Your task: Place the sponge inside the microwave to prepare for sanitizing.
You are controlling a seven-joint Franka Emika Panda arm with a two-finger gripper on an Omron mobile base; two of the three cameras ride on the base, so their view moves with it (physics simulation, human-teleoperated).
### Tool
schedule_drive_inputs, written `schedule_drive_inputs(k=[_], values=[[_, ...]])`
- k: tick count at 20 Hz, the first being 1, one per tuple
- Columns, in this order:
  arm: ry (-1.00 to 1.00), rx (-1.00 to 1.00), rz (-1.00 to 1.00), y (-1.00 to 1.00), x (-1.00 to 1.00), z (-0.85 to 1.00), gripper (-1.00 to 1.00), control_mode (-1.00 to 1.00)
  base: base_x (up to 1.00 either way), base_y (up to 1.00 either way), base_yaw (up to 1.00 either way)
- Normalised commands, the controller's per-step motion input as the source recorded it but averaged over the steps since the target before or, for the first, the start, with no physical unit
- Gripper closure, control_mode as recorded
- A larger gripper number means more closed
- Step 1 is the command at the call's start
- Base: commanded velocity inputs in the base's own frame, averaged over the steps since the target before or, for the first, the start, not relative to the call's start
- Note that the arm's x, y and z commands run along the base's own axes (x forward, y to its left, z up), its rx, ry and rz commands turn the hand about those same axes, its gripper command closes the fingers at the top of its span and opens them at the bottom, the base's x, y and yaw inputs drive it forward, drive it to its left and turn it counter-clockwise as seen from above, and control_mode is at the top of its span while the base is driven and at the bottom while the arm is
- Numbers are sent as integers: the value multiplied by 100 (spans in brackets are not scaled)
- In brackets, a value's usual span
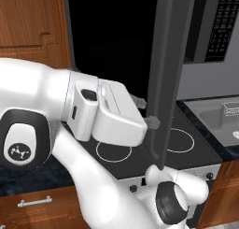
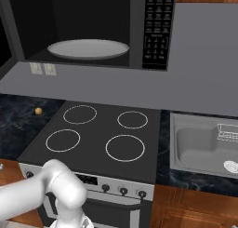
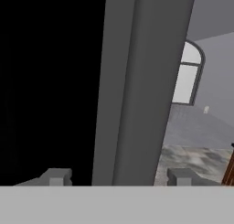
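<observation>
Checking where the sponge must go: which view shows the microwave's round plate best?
The right base view: the white plate lies fully visible in the open microwave, nothing on it. In the left base view the swung-open door and the dark cavity hide it. The hand view faces the door's edge.

The microwave [image 2: 93,31] stands open above the stove [image 2: 97,134], its white round plate [image 2: 88,49] bare inside and the black keypad strip [image 2: 158,27] to the right. Four ring burners mark the black cooktop. A small tan ball [image 2: 38,111] lies on the dark worktop [image 2: 18,117] left of the stove; a grey sink [image 2: 204,145] sits to the right.
</observation>
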Motion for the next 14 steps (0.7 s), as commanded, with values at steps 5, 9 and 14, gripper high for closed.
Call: schedule_drive_inputs(k=[5, 9, 14], values=[[1, 0, 0, 0, 0, -9, -100, -100, 0, 0, 0], [1, 0, 0, 2, 0, -9, -100, -100, 0, 0, 0], [3, -1, 3, 1, -9, -21, -100, -100, 0, 0, 0]])
